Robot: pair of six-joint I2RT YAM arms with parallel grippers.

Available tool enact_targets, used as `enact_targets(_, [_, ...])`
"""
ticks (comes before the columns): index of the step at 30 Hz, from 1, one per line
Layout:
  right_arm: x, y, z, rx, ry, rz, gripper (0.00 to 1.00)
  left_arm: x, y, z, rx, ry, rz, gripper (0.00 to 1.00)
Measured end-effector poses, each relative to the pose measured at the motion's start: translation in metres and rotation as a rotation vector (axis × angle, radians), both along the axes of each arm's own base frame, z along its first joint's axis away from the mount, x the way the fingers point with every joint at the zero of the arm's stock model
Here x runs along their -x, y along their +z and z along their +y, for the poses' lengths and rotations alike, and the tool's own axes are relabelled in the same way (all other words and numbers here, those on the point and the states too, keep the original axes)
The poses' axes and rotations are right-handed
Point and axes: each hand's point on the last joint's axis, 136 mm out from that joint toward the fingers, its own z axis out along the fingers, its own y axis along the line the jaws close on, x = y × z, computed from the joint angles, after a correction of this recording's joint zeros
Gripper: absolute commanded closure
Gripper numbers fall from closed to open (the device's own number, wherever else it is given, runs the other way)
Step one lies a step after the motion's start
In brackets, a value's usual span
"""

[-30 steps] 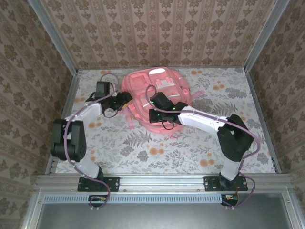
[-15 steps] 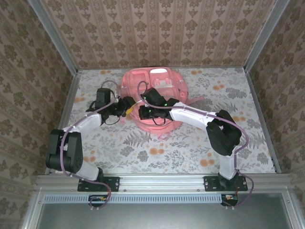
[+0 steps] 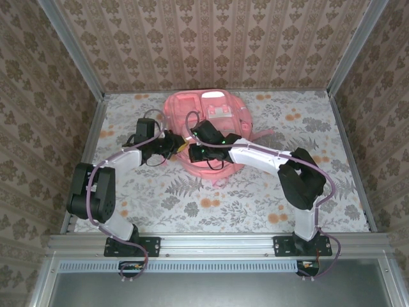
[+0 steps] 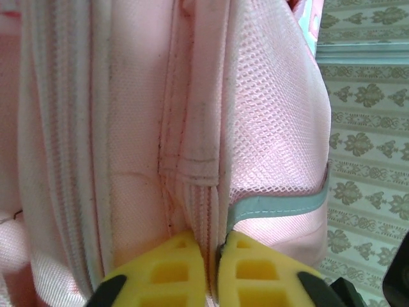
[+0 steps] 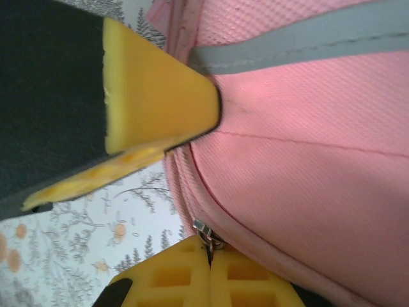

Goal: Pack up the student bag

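A pink student bag lies flat on the flower-patterned worktop, in the upper centre of the overhead view, close to the patterned back wall. Two arms reach in from the bottom corners of that view and meet at the bag's lower left edge. The left pincer comes in from the left, and the right pincer sits just beside it, both against the pink fabric.

In the left wrist view the student bag takes up most of the picture, with a mesh pocket in the upper right and a pale stripe below it. At the bottom centre, the left pincer has its yellow fingertips pressed together on a narrow stitched strip of the bag that runs up the middle of the picture.

In the right wrist view the pink fabric covers the right side, and the pale stripe crosses the top. At the bottom centre, the right pincer is pressed together, pinching a small metal zip pull at the bag's edge. The left pincer's yellow finger sits in the upper left, its tip touching the bag just under the stripe. A patch of worktop shows in the lower left.
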Motion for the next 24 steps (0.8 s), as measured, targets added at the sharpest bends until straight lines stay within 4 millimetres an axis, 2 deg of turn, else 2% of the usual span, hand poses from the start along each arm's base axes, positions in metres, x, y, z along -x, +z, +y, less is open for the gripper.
enact_targets(5, [0.002, 0.003, -0.035, 0.102, -0.053, -0.049, 1.00, -0.001, 0.001, 0.002, -0.011, -0.011, -0.014, 1.00])
enact_targets(11, [-0.007, 0.004, -0.083, 0.189, -0.146, -0.072, 1.00, -0.001, 0.001, 0.005, -0.021, -0.020, -0.025, 1.00])
enact_targets(18, [-0.019, 0.007, -0.139, 0.256, -0.263, -0.062, 1.00, -0.010, 0.003, 0.019, -0.034, 0.002, -0.046, 1.00])
enact_targets(21, [-0.028, 0.008, -0.152, 0.257, -0.279, -0.062, 1.00, -0.017, 0.006, 0.026, -0.044, 0.012, -0.058, 1.00])
enact_targets(24, [-0.030, 0.009, -0.150, 0.233, -0.244, -0.061, 1.00, -0.022, 0.007, 0.031, -0.058, 0.015, -0.057, 1.00])
